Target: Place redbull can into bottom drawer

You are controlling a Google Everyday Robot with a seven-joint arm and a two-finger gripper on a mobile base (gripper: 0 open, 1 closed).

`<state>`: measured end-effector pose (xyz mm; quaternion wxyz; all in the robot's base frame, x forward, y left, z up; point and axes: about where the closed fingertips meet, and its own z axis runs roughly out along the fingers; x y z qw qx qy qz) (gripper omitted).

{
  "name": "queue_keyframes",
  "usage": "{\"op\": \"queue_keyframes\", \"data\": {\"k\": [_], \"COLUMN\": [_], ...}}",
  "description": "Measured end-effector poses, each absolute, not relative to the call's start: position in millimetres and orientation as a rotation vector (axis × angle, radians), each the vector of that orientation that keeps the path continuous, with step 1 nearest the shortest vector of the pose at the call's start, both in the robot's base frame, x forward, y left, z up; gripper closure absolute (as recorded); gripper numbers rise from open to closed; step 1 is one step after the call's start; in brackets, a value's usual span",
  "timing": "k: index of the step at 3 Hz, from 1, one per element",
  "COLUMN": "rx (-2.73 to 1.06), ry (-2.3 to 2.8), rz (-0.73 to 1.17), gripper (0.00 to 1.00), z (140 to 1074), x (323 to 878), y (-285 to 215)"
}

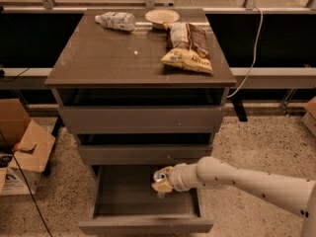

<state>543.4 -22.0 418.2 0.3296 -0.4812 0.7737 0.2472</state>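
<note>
One bottom drawer, lowest in the cabinet: pulled out toward the camera, its floor bare where it shows, nothing resting in it.

One gripper, on a pale arm reaching in from the cabinet's right: inside the open drawer's span, above the floor and toward its back right, clamped on the redbull can.

One redbull can: roughly upright, silver top showing, held over the drawer floor. Whether its base touches the floor cannot be told.

Progress, as judged: drawer open and can carried into it. Left to do are setting it down, letting go and drawing the arm out.

Two upper drawers, the middle drawer and the top drawer: both pushed in, contents hidden.

Cabinet top:
- One chip bag, lying at the right.
- One bowl, at the back centre, apparently empty.
- One clear bottle, on its side at the back left.

One cardboard box, on the floor left of the cabinet: flaps open, contents unclear.
</note>
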Motion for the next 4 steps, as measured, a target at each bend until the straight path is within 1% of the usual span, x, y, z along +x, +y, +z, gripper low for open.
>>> {"op": "queue_keyframes", "data": {"k": [1, 2, 3, 4], "rx": [-1.257, -1.27, -1.24, -1.172], "ry": [2.028, 2.058, 2.073, 2.061], "rz": [0.659, 0.626, 0.567, 0.549], "gripper": [1.0, 1.0, 1.0, 1.0], "z": [413.4, 398.0, 368.6, 338.6], "x": [540.8, 536.6, 538.8, 548.2], "y": [-19.9, -15.9, -14.7, -15.7]}}
